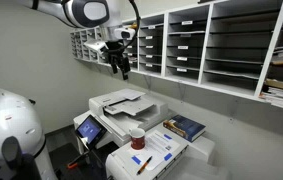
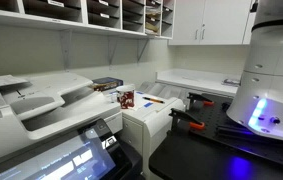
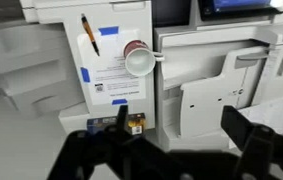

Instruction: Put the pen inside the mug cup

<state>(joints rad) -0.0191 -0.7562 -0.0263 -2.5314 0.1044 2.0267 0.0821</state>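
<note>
The gripper (image 1: pixel 120 64) is hanging high in the upper middle of an exterior view, well above the printer (image 1: pixel 121 104) and in front of the wall shelves (image 1: pixel 206 45). In the wrist view its dark fingers (image 3: pixel 93 156) are showing along the bottom edge, spread wide apart and gripping nothing, with the gripper (image 3: pixel 173 148) looking straight down on the scene. The pen (image 3: pixel 90 35) is lying flat in the upper left of the wrist view, slanting on a white sheet (image 3: pixel 106 72) taped down with blue strips. The mug (image 3: pixel 138 60) is standing upright just right of the pen, near it but not touching, with its pale inside facing the camera and its handle pointing right. In an exterior view the mug (image 1: pixel 137 133) is sitting below centre, beside the printer, with the pen (image 1: pixel 145 161) lying lower down in the frame. The book (image 1: pixel 186 127) is lying to the right of the mug.
</note>
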